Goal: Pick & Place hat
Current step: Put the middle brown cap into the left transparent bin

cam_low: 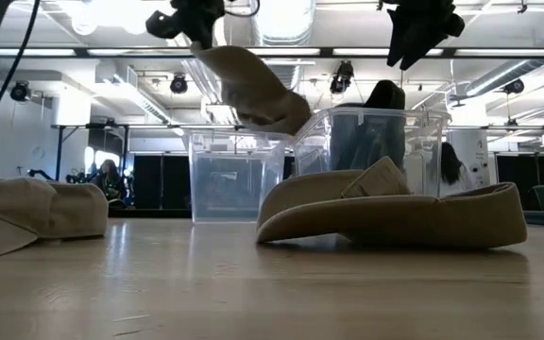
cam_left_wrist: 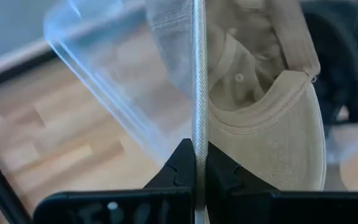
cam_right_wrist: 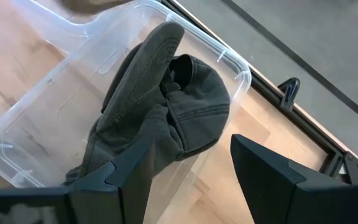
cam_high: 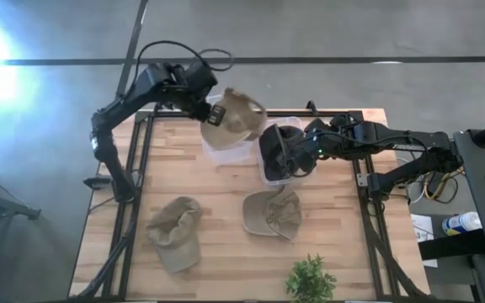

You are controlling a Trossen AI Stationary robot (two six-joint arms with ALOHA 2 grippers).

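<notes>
My left gripper (cam_high: 211,114) (cam_left_wrist: 199,149) is shut on a tan cap (cam_high: 241,113) (cam_low: 253,87), held in the air above a clear plastic bin (cam_high: 226,150) (cam_low: 234,175) at the table's far side. My right gripper (cam_high: 291,156) (cam_right_wrist: 188,155) is open and hovers over a second clear bin (cam_high: 269,172) (cam_right_wrist: 36,134), touching nothing. A dark grey cap (cam_right_wrist: 160,124) lies crumpled in that bin. Two more tan caps (cam_high: 175,231) (cam_high: 272,212) rest on the table nearer the front edge. My left gripper pinches the tan cap's brim (cam_left_wrist: 199,118) between its two fingers, with the brim seen edge-on running out from between them. The cap is lifted clear and hangs below the fingers over the clear bin, its crown (cam_left_wrist: 253,74) open toward the wrist camera.
A small green plant (cam_high: 310,278) stands at the near edge. The wooden table (cam_high: 343,244) sits in a dark frame with rails along both sides. Bare wood shows on the near right and between the two lying caps.
</notes>
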